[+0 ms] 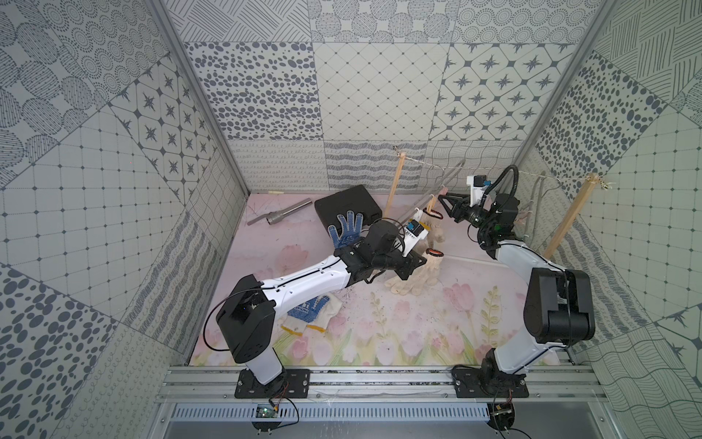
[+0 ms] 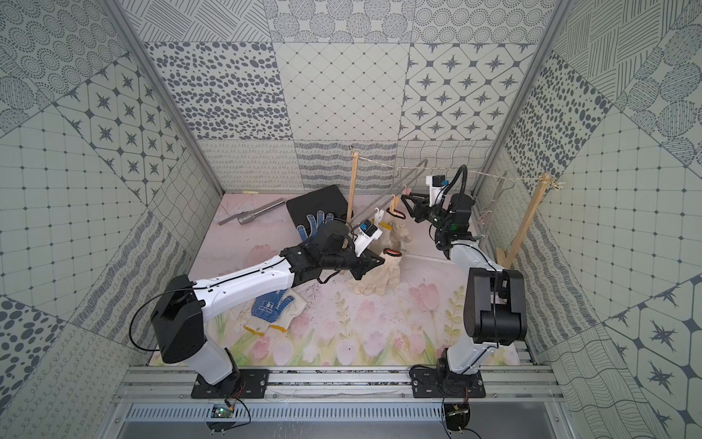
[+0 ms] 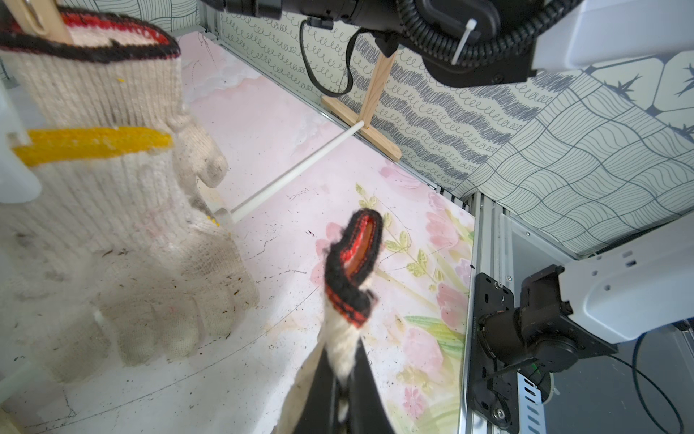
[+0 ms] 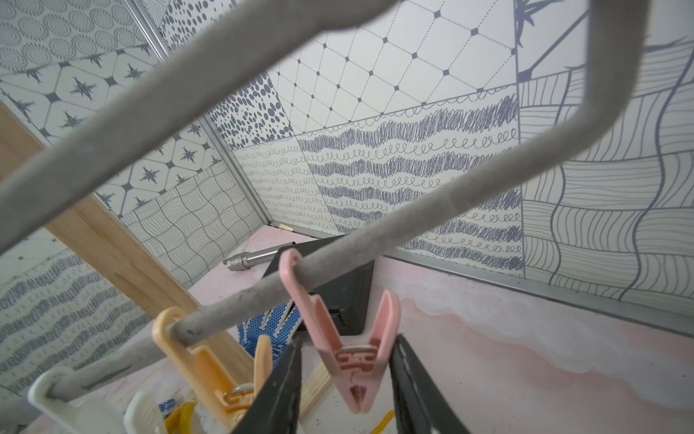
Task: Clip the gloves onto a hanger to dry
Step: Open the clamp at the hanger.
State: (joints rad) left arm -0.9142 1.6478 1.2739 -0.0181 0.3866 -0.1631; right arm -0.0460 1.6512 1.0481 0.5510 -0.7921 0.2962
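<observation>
My left gripper (image 3: 343,360) is shut on a cream glove (image 3: 353,270) with a red-and-black cuff, just below the cuff; the glove (image 1: 416,279) hangs with its fingers on the table. The grey hanger (image 4: 375,233) hangs from a string. My right gripper (image 4: 349,338) straddles its pink peg (image 4: 353,360), a finger against each handle; the peg's mouth is closed. Beside it, an orange peg (image 4: 210,372) and a white peg (image 4: 75,406) hold two cream gloves (image 3: 94,86) (image 3: 112,225). Blue-dotted gloves lie on a black case (image 1: 345,230) and under my left arm (image 1: 309,308).
A black case (image 1: 353,201) and a metal pipe (image 1: 285,213) lie at the back left. Two wooden posts (image 1: 397,178) (image 1: 569,216) carry the string. A thin white rod (image 3: 296,173) lies on the table near the right post's foot.
</observation>
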